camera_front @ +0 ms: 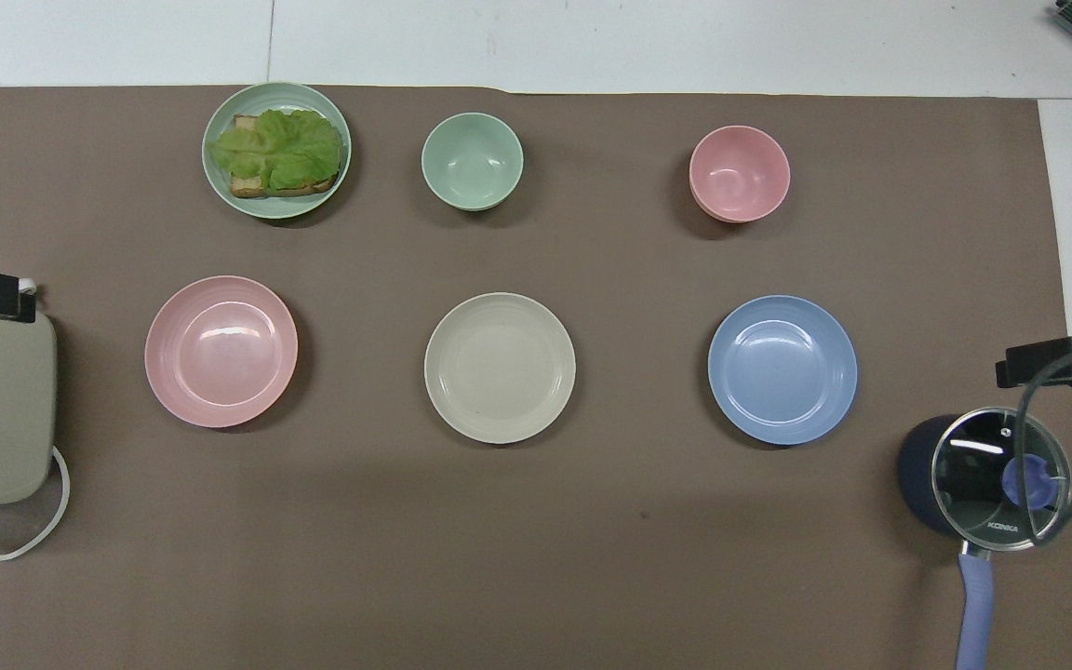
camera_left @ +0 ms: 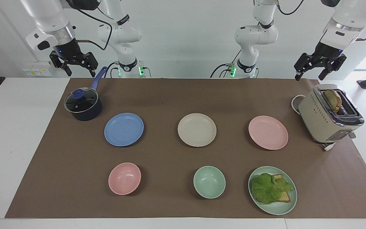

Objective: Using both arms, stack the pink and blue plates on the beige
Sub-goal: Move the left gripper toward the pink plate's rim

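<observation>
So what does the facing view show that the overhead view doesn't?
Only the facing view shows both arms' bases, the open left gripper over the toaster, the open right gripper over the saucepan, and the bread slice in the toaster's slot. Only the overhead view shows the lid's brand lettering. Both show the pink plate, beige plate and blue plate lying apart in a row, unstacked.
</observation>
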You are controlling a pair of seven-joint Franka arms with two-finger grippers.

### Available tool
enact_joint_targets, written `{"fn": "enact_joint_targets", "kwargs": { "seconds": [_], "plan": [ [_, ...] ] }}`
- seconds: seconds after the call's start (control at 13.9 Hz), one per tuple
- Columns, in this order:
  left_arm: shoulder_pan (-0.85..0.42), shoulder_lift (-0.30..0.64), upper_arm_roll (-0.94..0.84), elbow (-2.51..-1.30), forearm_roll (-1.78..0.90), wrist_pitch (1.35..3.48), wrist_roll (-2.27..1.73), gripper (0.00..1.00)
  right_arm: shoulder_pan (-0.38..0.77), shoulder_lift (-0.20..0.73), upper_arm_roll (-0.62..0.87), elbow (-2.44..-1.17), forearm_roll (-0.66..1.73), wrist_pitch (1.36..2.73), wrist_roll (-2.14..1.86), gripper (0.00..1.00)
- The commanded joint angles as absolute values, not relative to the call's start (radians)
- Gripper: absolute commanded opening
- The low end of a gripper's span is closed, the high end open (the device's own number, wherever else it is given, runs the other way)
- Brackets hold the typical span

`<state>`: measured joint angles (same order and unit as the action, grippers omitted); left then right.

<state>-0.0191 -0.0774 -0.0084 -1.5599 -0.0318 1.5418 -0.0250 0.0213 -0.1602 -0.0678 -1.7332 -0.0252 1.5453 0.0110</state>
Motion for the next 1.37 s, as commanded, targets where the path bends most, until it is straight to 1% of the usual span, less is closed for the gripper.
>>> {"fn": "enact_joint_targets", "kwargs": {
  "seconds": [0.0, 0.29, 0.51, 1.08, 1.3],
  "plan": [
    [-0.018, -0.087, -0.009, -1.566, -0.017, 1.514, -0.025, 1.00, 0.018, -0.172, -0.064, -1.740, -0.023, 1.555, 0.018, 1.00],
    [-0.018, -0.094, -0.009, -1.578, -0.017, 1.516, -0.029, 1.00, 0.018, -0.172, -0.064, -1.740, -0.023, 1.555, 0.018, 1.00],
    [-0.017, -0.092, -0.009, -1.634, -0.018, 1.538, -0.032, 1.00, 0.018, -0.172, -0.064, -1.740, -0.023, 1.555, 0.018, 1.00],
    [0.028, -0.075, -0.009, -1.939, -0.017, 1.891, -0.017, 1.00, 0.018, -0.172, -0.064, -1.740, -0.023, 1.555, 0.018, 1.00],
    [0.055, -0.026, -0.009, -2.008, -0.017, 1.989, 0.003, 1.00, 0.018, -0.172, -0.064, -1.740, -0.023, 1.555, 0.018, 1.00]
  ]
}}
